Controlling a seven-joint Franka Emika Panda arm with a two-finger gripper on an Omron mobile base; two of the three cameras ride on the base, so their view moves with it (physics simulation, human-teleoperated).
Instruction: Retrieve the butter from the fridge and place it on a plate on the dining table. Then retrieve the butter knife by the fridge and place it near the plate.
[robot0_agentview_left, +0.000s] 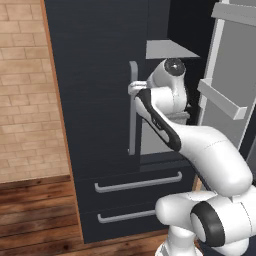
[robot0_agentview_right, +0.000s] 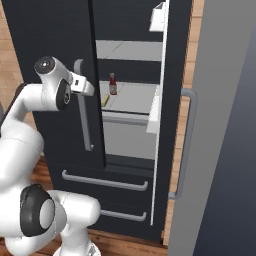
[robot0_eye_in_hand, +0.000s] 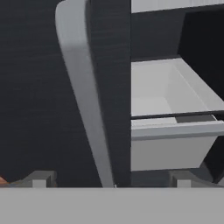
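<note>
The butter (robot0_agentview_right: 105, 100) is lying on the fridge (robot0_agentview_left: 95, 100) shelf (robot0_agentview_right: 131, 98), at about seven o'clock from the red bottle (robot0_agentview_right: 113, 84), just inside the closed left door's edge. Its long axis is running front to back, tilting toward one o'clock in the right base view. The right door (robot0_agentview_right: 175, 100) is standing open, so access is done; grasping, carrying to the plate and fetching the knife are all remaining. The gripper (robot0_eye_in_hand: 111, 179) is hanging released, jaws spread wide, in front of the left door's handle (robot0_eye_in_hand: 83, 100) without clamping it, outside the fridge
</note>
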